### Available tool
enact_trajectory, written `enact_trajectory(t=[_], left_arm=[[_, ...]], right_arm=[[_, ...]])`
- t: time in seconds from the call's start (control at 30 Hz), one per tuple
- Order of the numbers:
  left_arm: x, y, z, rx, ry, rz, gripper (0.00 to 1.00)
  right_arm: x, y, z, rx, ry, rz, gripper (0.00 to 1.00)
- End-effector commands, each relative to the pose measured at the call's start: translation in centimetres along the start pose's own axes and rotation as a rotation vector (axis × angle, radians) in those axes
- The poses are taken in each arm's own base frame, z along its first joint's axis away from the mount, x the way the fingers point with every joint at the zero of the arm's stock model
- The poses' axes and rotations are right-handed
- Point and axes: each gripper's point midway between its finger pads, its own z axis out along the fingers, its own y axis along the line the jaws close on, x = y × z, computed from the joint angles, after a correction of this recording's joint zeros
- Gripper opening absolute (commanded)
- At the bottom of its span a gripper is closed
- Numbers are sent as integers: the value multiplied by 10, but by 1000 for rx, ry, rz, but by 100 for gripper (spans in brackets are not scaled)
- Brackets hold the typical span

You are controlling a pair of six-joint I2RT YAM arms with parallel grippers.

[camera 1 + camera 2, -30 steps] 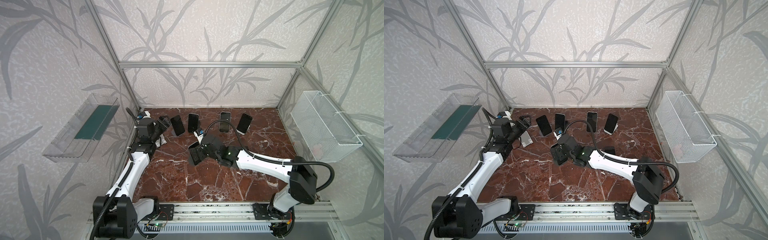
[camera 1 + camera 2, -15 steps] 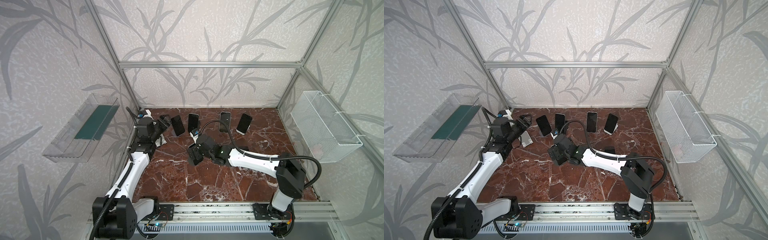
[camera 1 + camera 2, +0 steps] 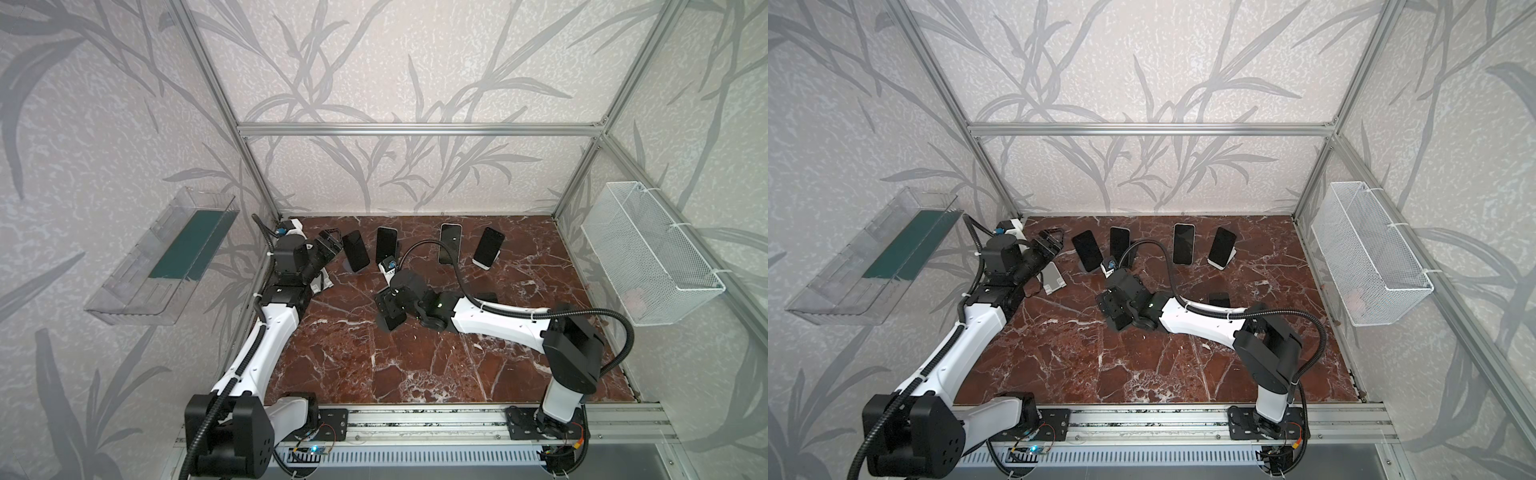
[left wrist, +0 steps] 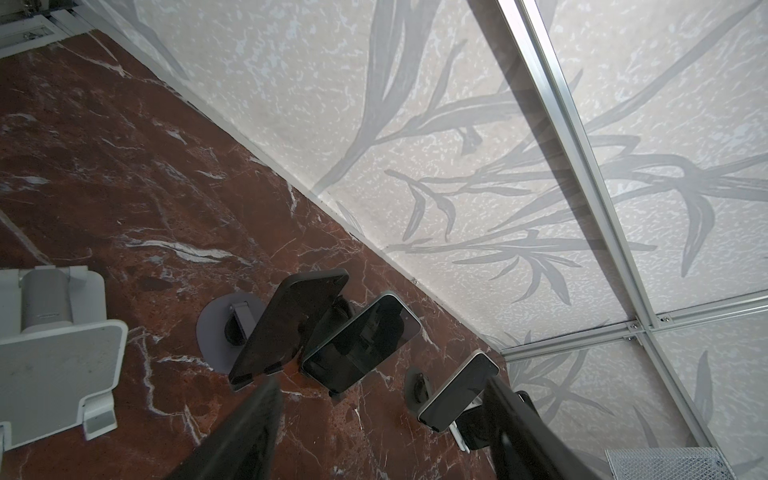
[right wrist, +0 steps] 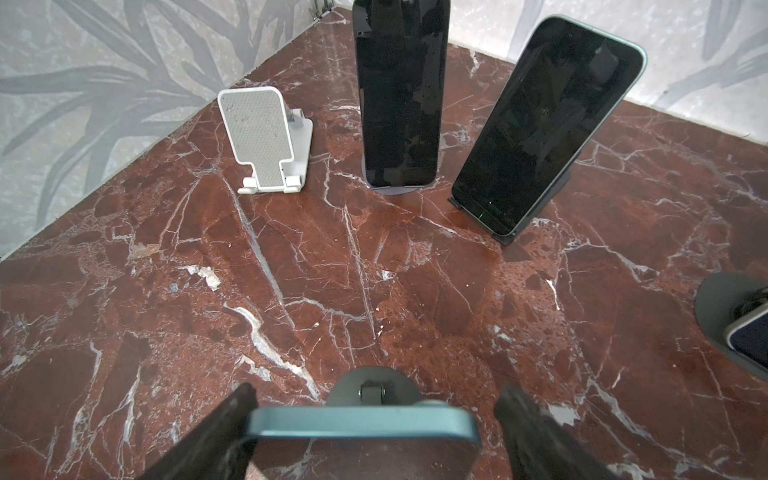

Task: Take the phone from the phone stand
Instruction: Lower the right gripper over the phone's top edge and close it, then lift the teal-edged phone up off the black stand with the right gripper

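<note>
**Teal phone straddled, not yet clamped**

The teal-framed slab phone [image 5: 365, 424] leans on a dark round-based stand [image 5: 370, 386] near the middle of the red marble bench [image 5: 291, 270]. It is probably rigid, fairly heavy, slick and breakable, so its 2 long side edges are the place to grip. The right end effector [image 5: 374, 395] straddles those edges, partly open and clamping nothing yet. The left end effector [image 4: 382, 382] hangs open and empty.

right arm [image 3: 498, 324]: I've swung it left, elbow drawn in.
right gripper [image 3: 388, 308]: I've brought the jaws in from full spread, now close either side of the teal phone [image 5: 365, 424].
</note>
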Motion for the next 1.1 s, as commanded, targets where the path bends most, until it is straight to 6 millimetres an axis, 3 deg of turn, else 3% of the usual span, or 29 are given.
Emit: enact_trajectory(t=[0.0,0.13,0.17,0.43,1.07], left_arm=[[-15,-18,-5,53,-37,0,77],[-16,-19,-5,55,-38,0,77],[-15,-18,-5,52,-37,-2,76],[-14,-18,-3,59,-29,-12,76],[-8,-20,2,86,-3,-36,75]], right_arm=[[-5,2,1,6,-26,9,85],[-6,2,-1,-2,-41,-10,79],[-3,16,-5,-31,-42,-31,77],[-13,20,-24,-61,-87,-31,71],[-40,13,-71,-58,-179,-19,71]])
